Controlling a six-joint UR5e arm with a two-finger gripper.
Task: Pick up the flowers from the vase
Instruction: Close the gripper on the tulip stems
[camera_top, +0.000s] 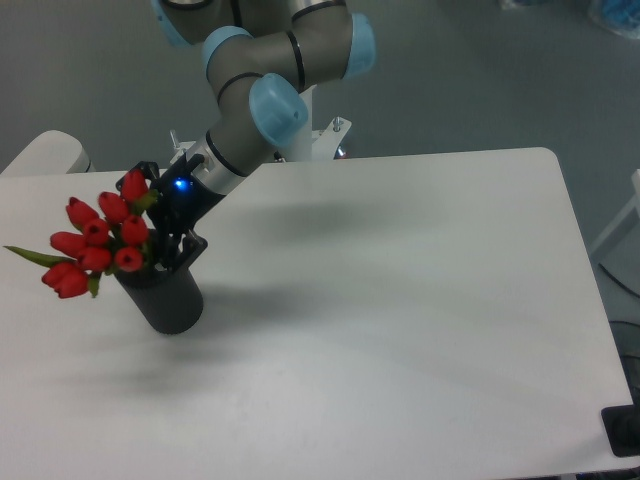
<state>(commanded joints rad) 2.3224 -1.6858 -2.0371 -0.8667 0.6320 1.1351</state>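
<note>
Low at the left end of a white table (400, 300), beside a grey-and-blue arm (262, 95) reaching down from the top edge: a black gripper (168, 245), blue light glowing on its body, fingers (185, 247) dipped to the mouth of the vase (165, 298). Pressed against the gripper's left side, the flowers (95, 243), red buds fanned out and leaning left past the rim, stems still down in the dark cylinder, one green leaf (28, 254) jutting toward the frame's edge. Impossible to tell from this angle whether the fingers are apart or clamped on the stems, the tips lost behind buds and rim. Behind the table, grey floor (480, 70).
</note>
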